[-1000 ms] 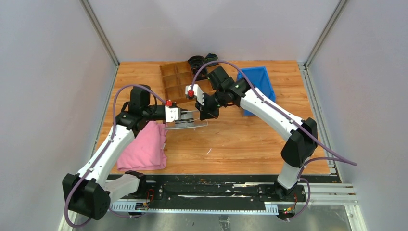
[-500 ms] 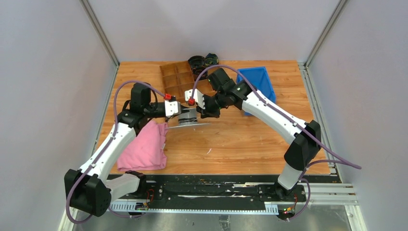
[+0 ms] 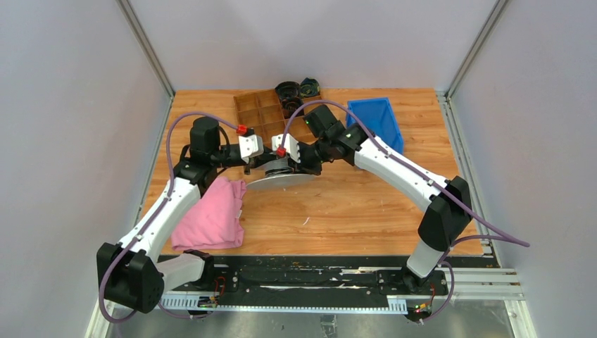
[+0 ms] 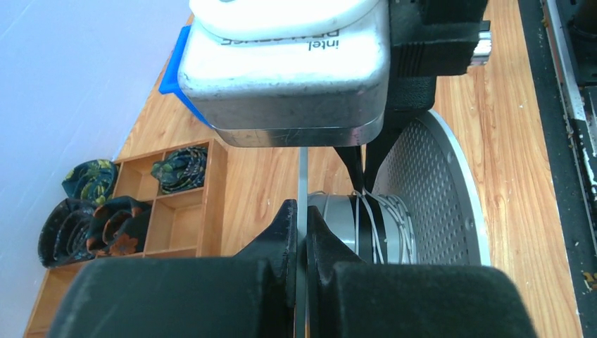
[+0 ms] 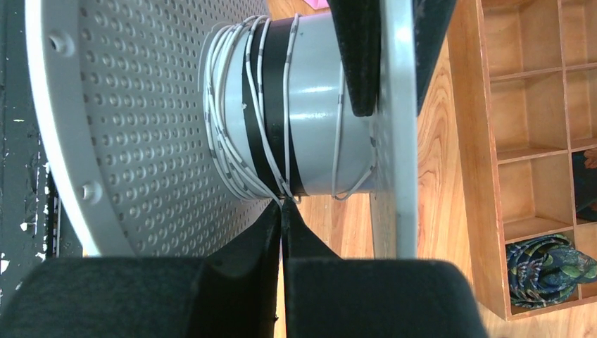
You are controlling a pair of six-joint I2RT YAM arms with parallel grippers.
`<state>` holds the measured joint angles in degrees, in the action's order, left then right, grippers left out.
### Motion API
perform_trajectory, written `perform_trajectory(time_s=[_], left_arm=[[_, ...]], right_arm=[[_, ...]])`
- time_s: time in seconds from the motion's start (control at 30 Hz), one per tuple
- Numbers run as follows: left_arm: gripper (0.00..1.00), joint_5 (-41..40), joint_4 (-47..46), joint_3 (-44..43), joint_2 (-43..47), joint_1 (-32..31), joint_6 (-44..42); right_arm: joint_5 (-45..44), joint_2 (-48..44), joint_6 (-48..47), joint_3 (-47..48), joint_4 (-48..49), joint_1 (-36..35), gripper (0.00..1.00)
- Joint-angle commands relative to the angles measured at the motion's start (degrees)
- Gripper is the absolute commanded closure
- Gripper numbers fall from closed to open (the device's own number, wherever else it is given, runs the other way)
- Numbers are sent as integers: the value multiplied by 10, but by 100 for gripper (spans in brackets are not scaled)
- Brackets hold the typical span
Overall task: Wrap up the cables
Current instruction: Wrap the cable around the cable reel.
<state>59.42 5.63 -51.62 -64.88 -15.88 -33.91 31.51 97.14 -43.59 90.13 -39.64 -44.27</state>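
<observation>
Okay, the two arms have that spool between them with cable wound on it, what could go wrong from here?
1. The left fingers clamp only the thin edge of one flange of the spool; it could twist or slip out.
2. The right fingers pinch the cable right by the hub; losing that pinch could slacken the turns.
3. The turns bunch unevenly and cross; they might tangle.

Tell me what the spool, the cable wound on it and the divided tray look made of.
Spool: apparently metal flanges, matte silver, perforated; smooth grey hub, maybe plastic. Cable: thin, glossy white-grey, probably plastic-insulated. Tray: wood, visible grain.
</observation>
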Motion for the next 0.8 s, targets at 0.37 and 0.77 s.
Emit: perform_trajectory(time_s=[0.37,0.77], left_arm=[[100,112,-96,-1,13,-4,56],[100,83,6,-14,10,0,-49]], right_arm=[[3,17,27,7,10,15,87],[0,10,5,36,-33,24,80]])
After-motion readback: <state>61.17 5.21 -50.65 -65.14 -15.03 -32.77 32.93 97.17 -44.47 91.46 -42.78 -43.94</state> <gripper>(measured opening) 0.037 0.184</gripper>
